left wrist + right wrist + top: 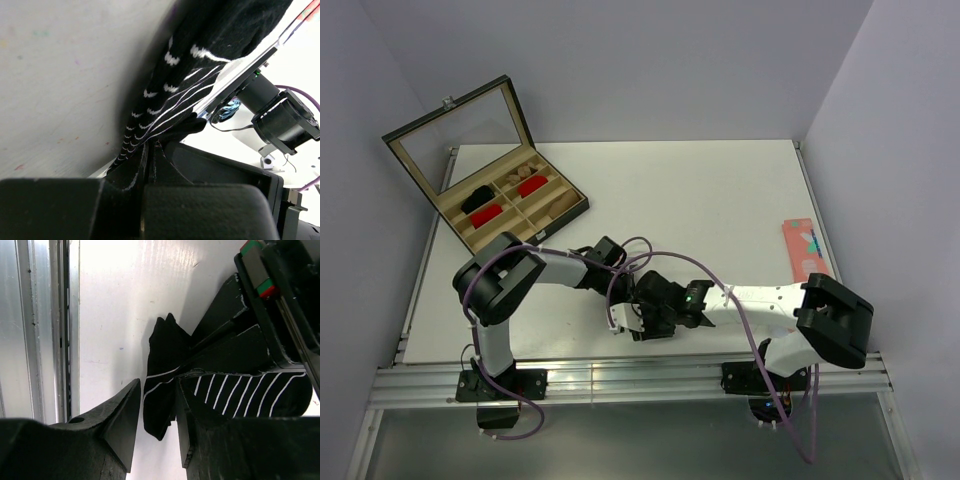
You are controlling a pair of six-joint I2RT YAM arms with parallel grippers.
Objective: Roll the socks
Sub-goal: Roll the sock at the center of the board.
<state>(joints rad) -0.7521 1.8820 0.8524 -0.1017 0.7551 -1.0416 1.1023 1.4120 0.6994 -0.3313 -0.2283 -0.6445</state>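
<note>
Black striped sock (170, 100), gathered at the left gripper (150, 152), pinched tight there, far part bunched between parted jaws of the right gripper (157, 390), grip there unclear

Striped sock (200, 65) cut off, left wrist top edge; box (560, 218) contents indistinct.

A white table (700, 200) is seen, with an aluminium rail (620, 380) along its near edge. An open compartmented box (564, 220) is set on the far left corner. A coral-pink patterned sock (804, 250) is laid flat at the right edge. A black striped sock (162, 382) is seen over the near middle; contact cannot be told.
</note>
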